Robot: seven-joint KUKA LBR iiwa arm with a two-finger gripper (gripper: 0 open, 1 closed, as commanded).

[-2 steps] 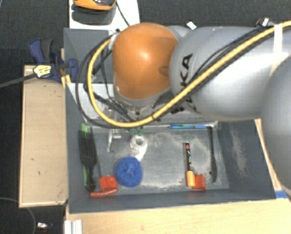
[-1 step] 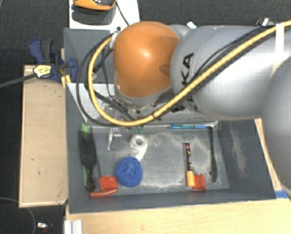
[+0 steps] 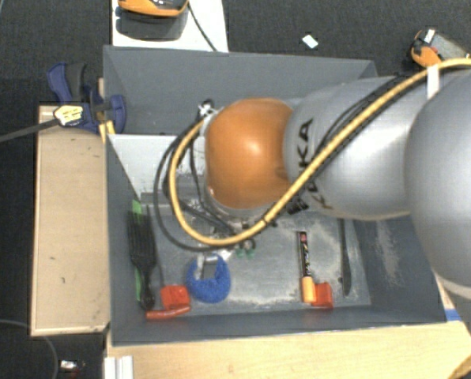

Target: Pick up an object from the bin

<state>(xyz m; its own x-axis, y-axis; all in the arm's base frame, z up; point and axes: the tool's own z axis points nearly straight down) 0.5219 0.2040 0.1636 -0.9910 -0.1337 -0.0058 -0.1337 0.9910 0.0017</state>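
Note:
My gripper (image 3: 212,258) hangs low over the front left part of the bin, mostly hidden beneath the arm's orange cover. Directly under its tip lies a blue round ring-shaped thing (image 3: 209,284), close to it or touching it; I cannot tell which. A red-orange tool piece (image 3: 171,299) lies just left of the blue ring by the front wall. A small green thing (image 3: 247,248) peeks out to the right of the gripper.
A black brush with a green handle (image 3: 141,253) lies along the left wall. A dark pen-like stick with an orange cap (image 3: 307,273) and a thin black rod (image 3: 344,259) lie on the floor at the right. The arm covers the bin's middle and back.

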